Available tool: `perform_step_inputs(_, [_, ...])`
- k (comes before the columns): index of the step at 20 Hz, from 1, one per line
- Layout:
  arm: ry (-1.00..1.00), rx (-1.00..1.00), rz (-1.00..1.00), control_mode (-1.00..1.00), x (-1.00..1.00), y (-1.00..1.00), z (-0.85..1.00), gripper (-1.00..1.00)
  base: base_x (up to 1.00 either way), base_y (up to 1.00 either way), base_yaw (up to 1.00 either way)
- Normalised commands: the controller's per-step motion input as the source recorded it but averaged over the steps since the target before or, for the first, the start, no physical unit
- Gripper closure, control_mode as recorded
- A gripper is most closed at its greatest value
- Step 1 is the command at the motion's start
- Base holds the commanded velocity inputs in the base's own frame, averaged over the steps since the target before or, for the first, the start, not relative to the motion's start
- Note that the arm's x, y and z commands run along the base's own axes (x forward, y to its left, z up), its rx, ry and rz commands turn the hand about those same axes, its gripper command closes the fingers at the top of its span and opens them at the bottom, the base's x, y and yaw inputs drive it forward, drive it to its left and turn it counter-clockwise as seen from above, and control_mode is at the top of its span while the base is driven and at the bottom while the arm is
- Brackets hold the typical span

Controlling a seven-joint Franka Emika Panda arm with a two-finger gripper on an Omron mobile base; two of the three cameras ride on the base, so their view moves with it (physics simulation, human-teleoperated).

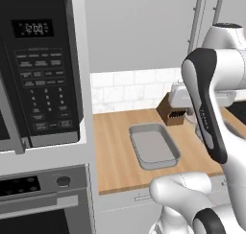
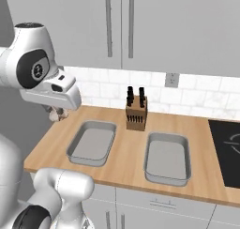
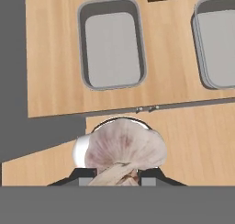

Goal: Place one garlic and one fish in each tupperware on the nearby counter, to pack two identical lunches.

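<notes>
Readable text — the microwave display only
The microwave [image 1: 41, 67] clock panel [image 1: 32, 28] shows "12:00"; its keypad labels are too blurred to read.

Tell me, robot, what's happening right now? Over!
Gripper shut on a garlic bulb. Both grey tupperware empty. Knife block stands between them.

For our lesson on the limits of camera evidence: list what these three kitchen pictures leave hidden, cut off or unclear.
- End effector, hand view: the garlic it grips covers the finger tips.
- Garlic, right base view: mostly hidden under the white hand.
- Second tupperware, left base view: largely behind the arm; the first tupperware shows whole.
- Right tupperware, hand view: cut by the edge.
- Cooktop, right base view: cut by the edge.
</notes>
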Motion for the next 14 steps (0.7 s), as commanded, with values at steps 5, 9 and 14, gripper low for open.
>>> perform_step_inputs(5, [0.00,0.00,0.00,1.00,0.00,0.00,0.00,1.00,0.00,0.00,0.01])
perform_step_inputs(9, [-0.01,0.00,0.00,-1.00,0.00,0.00,-0.22,1.00,0.00,0.00,0.00])
perform_step_inputs(14, [-0.28,0.08,0.00,-1.00,0.16,0.00,-0.83,1.00,0.00,0.00,0.00])
